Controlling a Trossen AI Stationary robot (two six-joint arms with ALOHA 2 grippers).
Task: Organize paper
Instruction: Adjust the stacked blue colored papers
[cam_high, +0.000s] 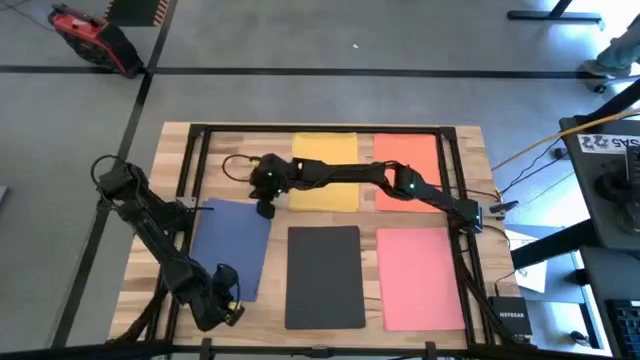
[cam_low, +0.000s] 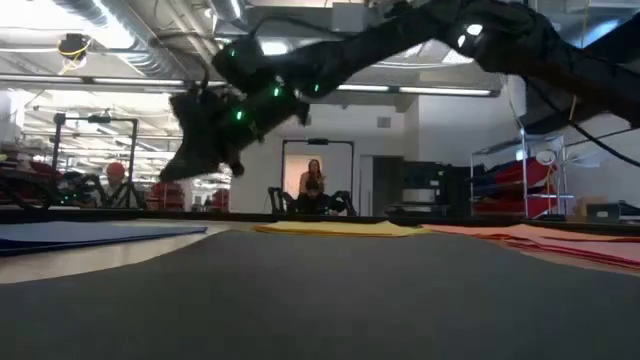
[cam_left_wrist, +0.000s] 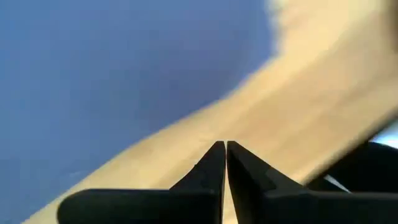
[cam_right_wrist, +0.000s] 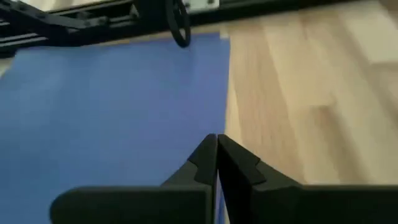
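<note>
We see the right gripper (cam_high: 266, 207), jaws closed on nothing, hovering just above the blue sheet's (cam_high: 228, 245) far edge, so a flat push could buckle or skew it toward the dark grey sheet (cam_high: 324, 275) (left gripper (cam_left_wrist: 225, 163) also closed, empty).

Hiding part of the yellow paper (cam_high: 325, 160) and orange paper (cam_high: 405, 155) under the right arm (cam_high: 360, 175). Showing the people (cam_low: 312, 185) far behind the table too small to tell.
</note>
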